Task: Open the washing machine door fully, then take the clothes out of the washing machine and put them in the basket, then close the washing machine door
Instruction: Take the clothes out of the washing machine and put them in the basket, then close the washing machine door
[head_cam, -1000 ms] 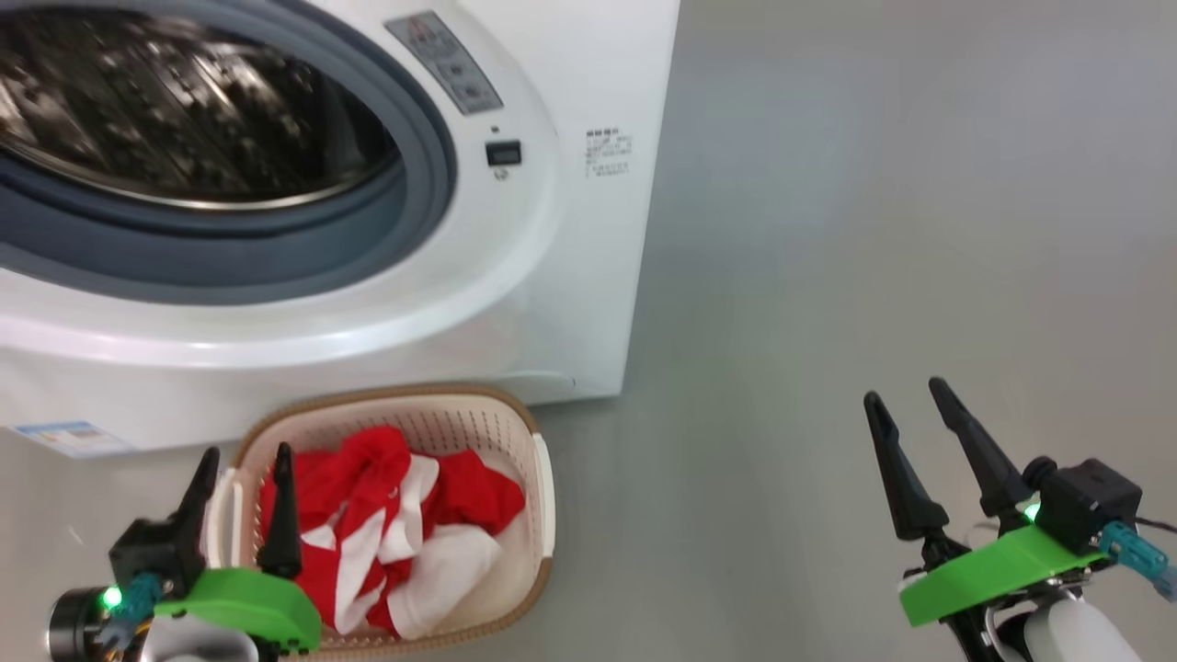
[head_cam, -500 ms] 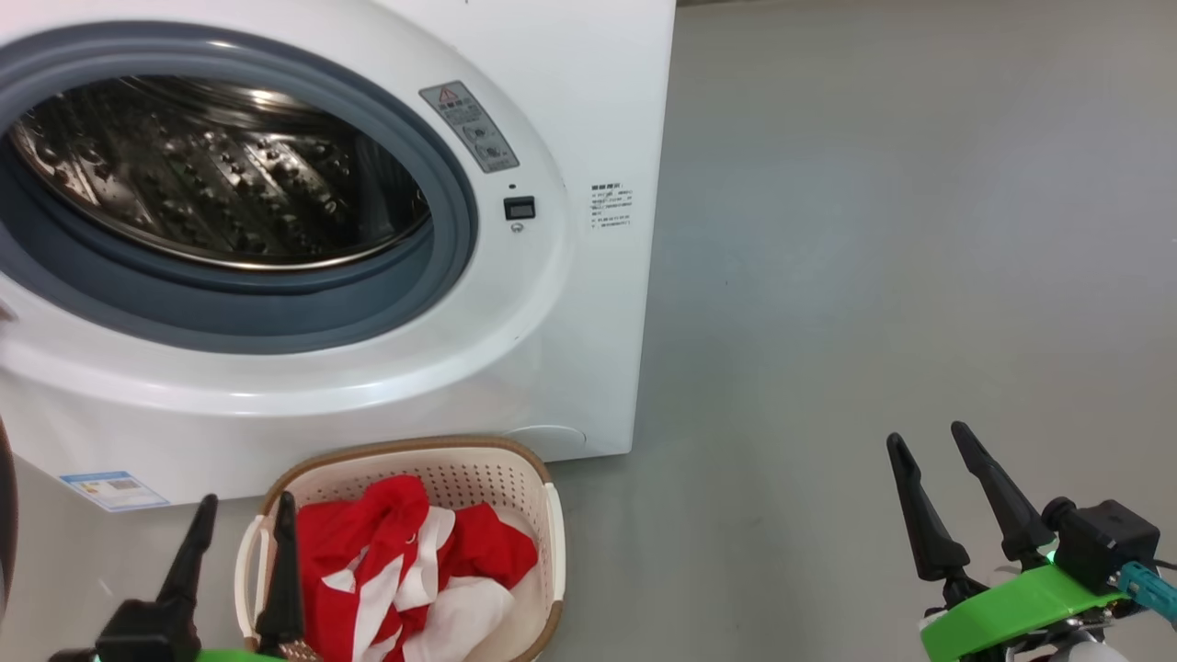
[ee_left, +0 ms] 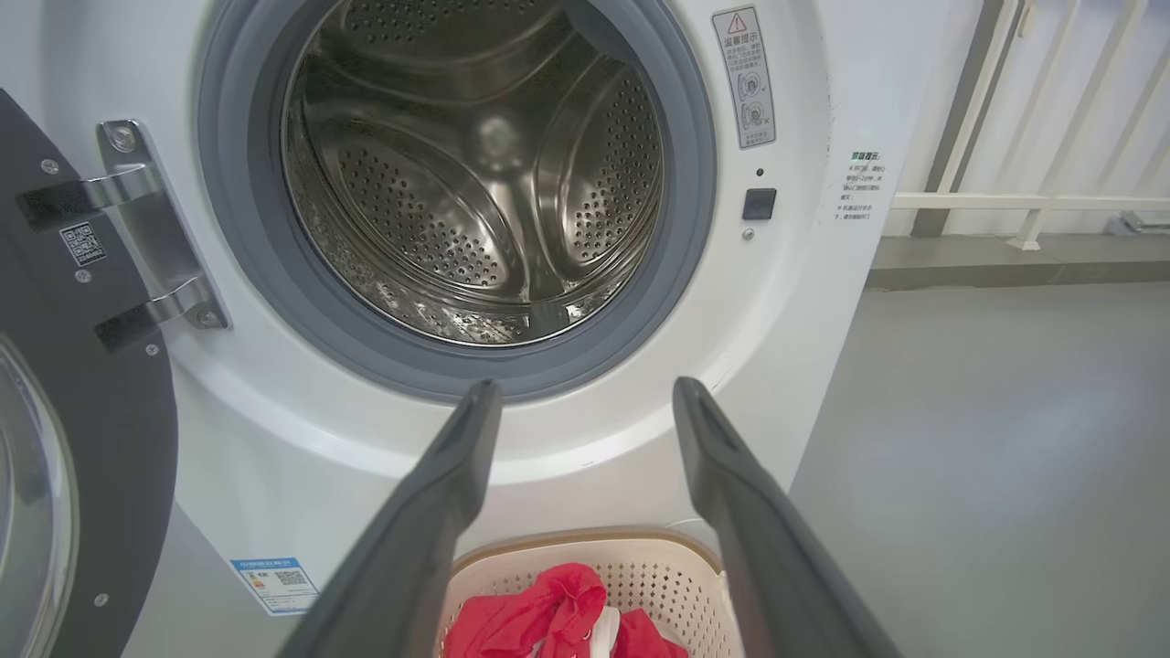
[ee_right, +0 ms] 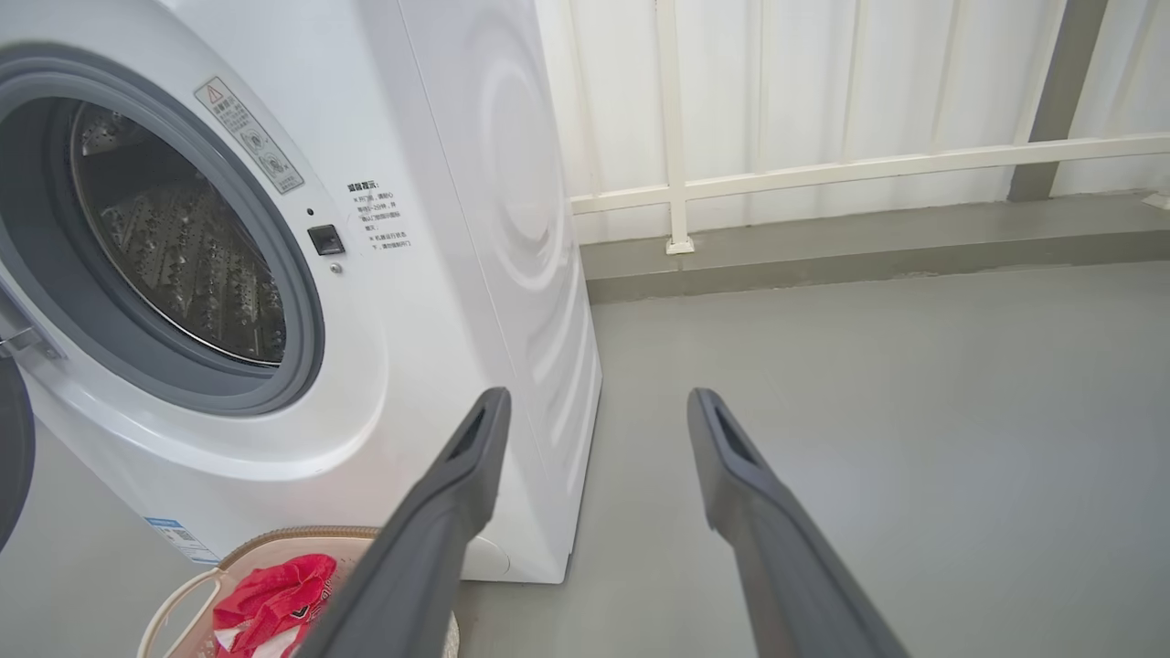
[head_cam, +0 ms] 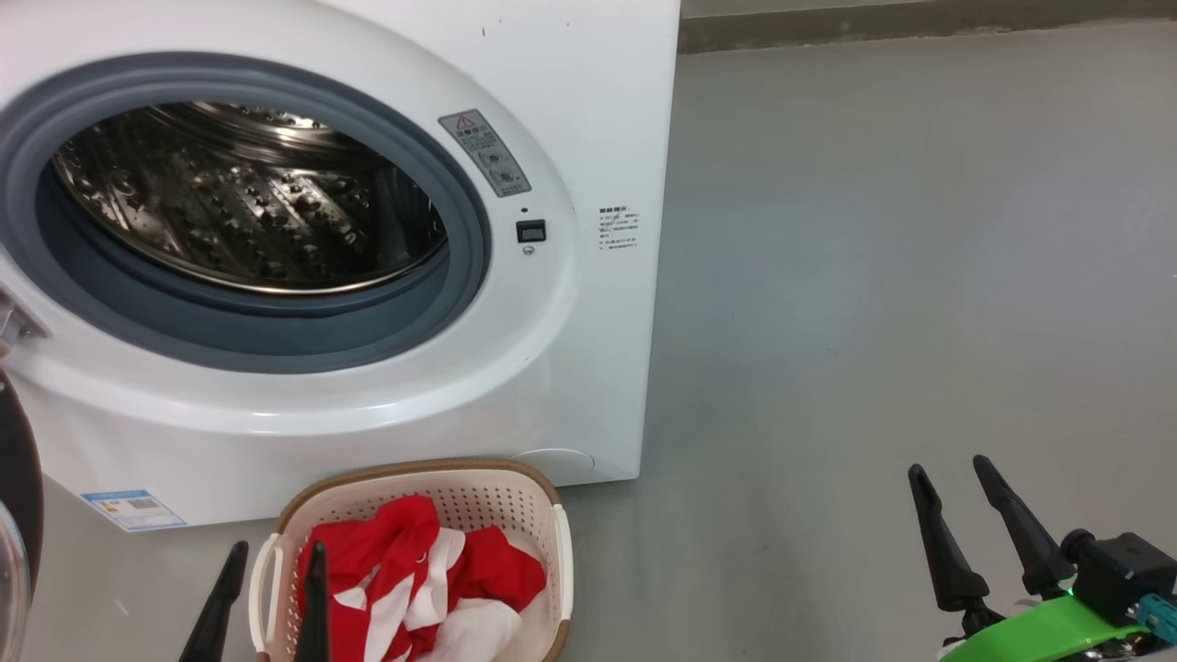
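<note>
Red-and-white clothes (head_cam: 414,588) heaped inside the basket (head_cam: 487,501), on the floor (head_cam: 874,276) just beside the foot of the washing machine (head_cam: 588,92), below the right half of the opening. Steel drum (ee_left: 475,183) bare as far as visible, no fabric on the grey seal (ee_left: 238,228). Washing machine door (ee_left: 119,411) swung wide on its hinge (ee_left: 151,228) at the left edge of the machine front, inner face and glass in view.

Judged step: unloading done, only the door left to close. Next move calls for reaching left to the free edge of the door and pushing it round on the hinge until latched at the catch (ee_left: 759,203) right of the opening. Worth clearing the basket first so as not to knock it.

Left gripper (ee_left: 587,388) spread wide, empty, touching nothing, well above the basket and back from it, pointed at the drum. Right gripper (head_cam: 947,466) likewise spread wide and empty, over bare floor, well apart from basket and machine, off to the right
</note>
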Controlling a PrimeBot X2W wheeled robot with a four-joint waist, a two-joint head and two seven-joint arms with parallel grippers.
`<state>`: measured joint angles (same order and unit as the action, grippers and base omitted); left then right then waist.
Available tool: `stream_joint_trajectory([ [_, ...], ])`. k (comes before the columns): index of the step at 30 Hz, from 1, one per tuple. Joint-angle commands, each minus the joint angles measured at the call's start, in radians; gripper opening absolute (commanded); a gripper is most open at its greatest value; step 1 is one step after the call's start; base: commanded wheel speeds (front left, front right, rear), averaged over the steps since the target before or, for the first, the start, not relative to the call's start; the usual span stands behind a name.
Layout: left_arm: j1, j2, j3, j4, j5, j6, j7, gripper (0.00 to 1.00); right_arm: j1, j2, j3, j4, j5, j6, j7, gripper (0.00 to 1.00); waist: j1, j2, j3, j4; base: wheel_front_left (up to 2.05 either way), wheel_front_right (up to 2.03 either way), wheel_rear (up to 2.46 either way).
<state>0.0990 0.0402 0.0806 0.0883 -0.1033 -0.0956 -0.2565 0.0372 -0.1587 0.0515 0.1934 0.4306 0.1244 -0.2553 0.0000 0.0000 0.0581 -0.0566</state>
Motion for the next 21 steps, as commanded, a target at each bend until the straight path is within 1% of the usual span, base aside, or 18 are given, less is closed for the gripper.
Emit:
stream_joint_trajectory([
  [1,-0.009,0.010,0.025,-0.034,-0.013,0.010,-0.005,1.00,-0.003,-0.022,0.015,-0.025,-0.001,0.006,-0.006,1.00,0.0000,0.0000,0.000,0.002,0.00,0.00,0.00],
  [21,-0.024,0.010,0.016,-0.050,-0.017,0.007,-0.005,1.00,-0.009,-0.015,0.007,-0.030,-0.007,0.006,-0.006,1.00,0.0000,0.0000,0.017,0.004,0.00,0.00,0.00],
])
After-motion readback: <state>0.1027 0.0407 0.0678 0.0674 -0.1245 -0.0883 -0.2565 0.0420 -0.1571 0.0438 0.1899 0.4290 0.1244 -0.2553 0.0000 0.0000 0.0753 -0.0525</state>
